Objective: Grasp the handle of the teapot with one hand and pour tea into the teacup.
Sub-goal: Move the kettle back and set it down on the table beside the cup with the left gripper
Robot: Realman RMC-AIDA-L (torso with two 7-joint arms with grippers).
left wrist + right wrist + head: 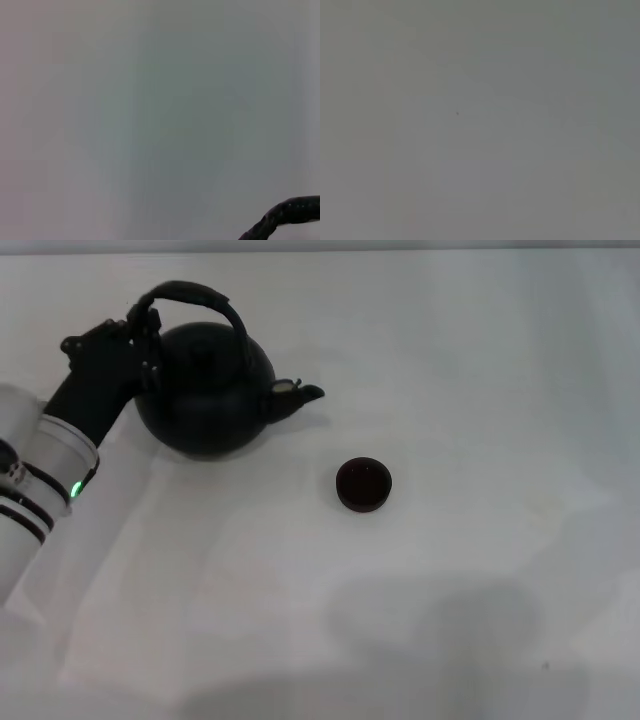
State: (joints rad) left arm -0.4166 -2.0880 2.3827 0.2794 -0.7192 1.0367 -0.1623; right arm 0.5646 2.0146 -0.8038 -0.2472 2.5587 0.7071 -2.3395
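while our left gripper [140,335] sits at the handle [195,295], grip unclear, the teacup [363,484] lies off the spout [300,394] side.

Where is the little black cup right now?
In the head view, the small round black teacup sits alone on the white table near the middle, to the right of the big round black teapot, just beyond its spout.

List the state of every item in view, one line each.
teapot: upright on the table, lid on, spout toward the teacup.
handle: raised over the lid, left gripper at its left end.
teacup: upright, apart from the teapot, contents unclear.
right gripper: out of view.
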